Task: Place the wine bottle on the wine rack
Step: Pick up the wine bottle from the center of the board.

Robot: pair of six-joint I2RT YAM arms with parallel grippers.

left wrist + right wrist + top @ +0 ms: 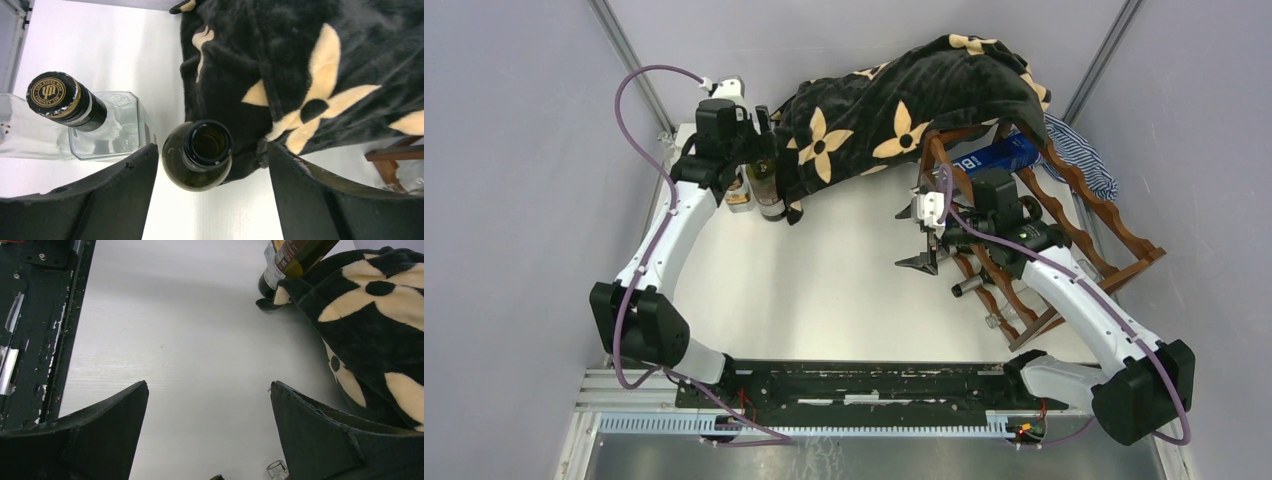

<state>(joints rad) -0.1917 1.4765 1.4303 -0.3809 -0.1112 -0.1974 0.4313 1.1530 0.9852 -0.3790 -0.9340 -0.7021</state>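
Currently the wine bottle point(197, 155) stands upright on the surface point(110, 45) at its far left, off the rack, mouth open and uncorked. Its glass is dark olive green; the right wrist view shows a label on its body. Its right side is against the edge of the black blanket point(300, 60) with beige flower shapes.

My left pincer point(210, 150) hangs directly above the bottle, spread, one finger on each side of the neck. Bare surface shows between each finger and the glass, so nothing is pinched. Just left of the wine bottle stands a clear square bottle point(107, 125) with a black and gold cap point(52, 95), also upright.

The wine rack point(1096, 205) sits on the right half of the surface, well apart from the wine bottle. The blanket drapes over its far upper end and runs across to the bottle. A blue box point(999, 155) lies in the rack's upper tier, and a striped cloth point(1084, 155) hangs at its far side. A dark bottle neck point(966, 287) projects from a lower tier.

My right pincer point(209, 387) hovers over bare surface just left of the rack, spread wide and holding nothing.
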